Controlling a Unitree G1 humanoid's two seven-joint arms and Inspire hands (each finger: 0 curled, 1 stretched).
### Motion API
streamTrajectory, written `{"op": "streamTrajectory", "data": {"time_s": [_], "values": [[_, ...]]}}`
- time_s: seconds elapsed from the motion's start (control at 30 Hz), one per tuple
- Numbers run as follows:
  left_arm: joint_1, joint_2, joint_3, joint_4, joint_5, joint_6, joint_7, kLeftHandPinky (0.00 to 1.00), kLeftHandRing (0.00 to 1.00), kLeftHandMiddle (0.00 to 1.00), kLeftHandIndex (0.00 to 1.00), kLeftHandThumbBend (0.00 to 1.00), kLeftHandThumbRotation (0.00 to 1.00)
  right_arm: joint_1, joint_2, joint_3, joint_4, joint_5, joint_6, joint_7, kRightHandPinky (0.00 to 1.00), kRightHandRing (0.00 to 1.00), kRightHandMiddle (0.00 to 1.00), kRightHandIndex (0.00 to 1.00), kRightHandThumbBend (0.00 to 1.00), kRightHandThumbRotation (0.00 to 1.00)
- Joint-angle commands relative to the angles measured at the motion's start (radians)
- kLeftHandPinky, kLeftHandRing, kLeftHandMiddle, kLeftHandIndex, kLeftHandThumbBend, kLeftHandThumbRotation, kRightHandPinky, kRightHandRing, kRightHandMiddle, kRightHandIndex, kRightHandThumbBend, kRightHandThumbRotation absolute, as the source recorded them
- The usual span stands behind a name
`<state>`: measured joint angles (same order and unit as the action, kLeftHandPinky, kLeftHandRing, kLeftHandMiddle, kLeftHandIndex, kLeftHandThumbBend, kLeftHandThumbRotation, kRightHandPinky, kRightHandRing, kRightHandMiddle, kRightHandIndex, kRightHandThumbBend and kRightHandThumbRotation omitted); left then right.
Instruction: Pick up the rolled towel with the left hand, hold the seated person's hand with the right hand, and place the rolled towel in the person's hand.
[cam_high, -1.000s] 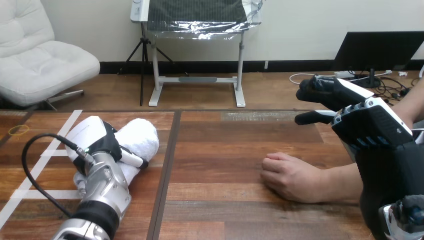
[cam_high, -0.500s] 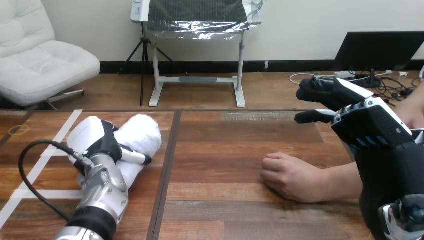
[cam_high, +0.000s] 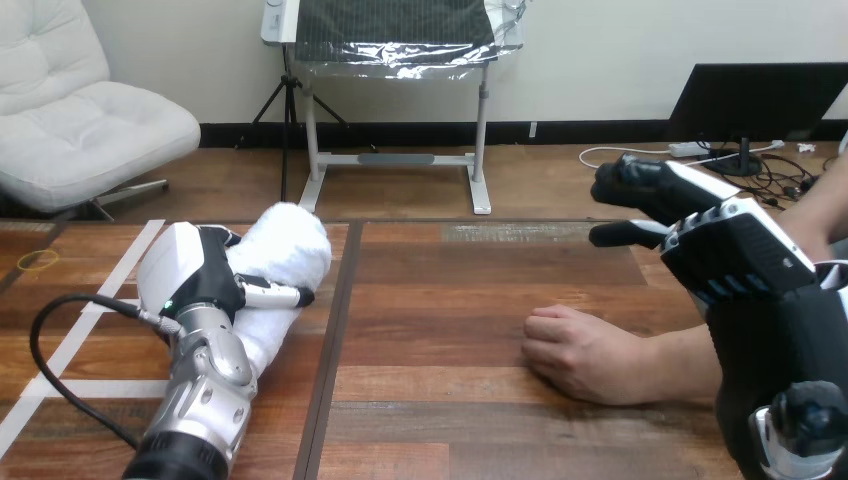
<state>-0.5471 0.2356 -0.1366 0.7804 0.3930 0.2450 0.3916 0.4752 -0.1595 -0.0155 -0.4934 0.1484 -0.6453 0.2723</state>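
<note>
Rolled towel (cam_high: 288, 245): white, fluffy, thick roll. Lies at table's (cam_high: 450, 290) left part, set diagonally, far end up and rightward, near dark seam between boards. Left hand (cam_high: 200, 280) clasps its middle, thumb across front. Near end hidden behind forearm.

Person's hand (cam_high: 580, 355): loose fist, resting on table right of centre, knuckles leftward. Well apart from towel.
</note>
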Motion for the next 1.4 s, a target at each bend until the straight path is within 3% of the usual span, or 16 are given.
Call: {"op": "streamTrajectory", "data": {"time_s": [0.0,0.37,0.83,1.37], "values": [[-0.004,0.014,0.038,-0.218,-0.007,-0.031,0.016,0.13,0.18,0.27,0.44,0.72,0.00,-0.037,0.009,-0.004,-0.026,-0.010,-0.005,-0.017,0.69,0.80,0.80,0.77,0.95,1.00],[0.079,-0.005,0.072,-0.417,-0.024,-0.035,0.014,0.14,0.20,0.30,0.44,0.71,0.00,-0.031,0.010,-0.003,-0.037,-0.018,0.007,-0.022,0.69,0.79,0.80,0.77,0.95,1.00],[0.178,-0.034,0.105,-0.648,-0.054,-0.053,-0.001,0.22,0.30,0.39,0.45,0.67,0.00,-0.032,0.008,-0.011,-0.031,-0.023,0.002,-0.023,0.71,0.80,0.80,0.77,0.95,1.00],[0.287,-0.065,0.144,-0.852,-0.178,-0.207,-0.066,0.25,0.32,0.39,0.43,0.64,0.00,-0.035,0.003,-0.014,-0.021,-0.028,-0.005,-0.019,0.72,0.80,0.80,0.78,0.93,1.00]]}}
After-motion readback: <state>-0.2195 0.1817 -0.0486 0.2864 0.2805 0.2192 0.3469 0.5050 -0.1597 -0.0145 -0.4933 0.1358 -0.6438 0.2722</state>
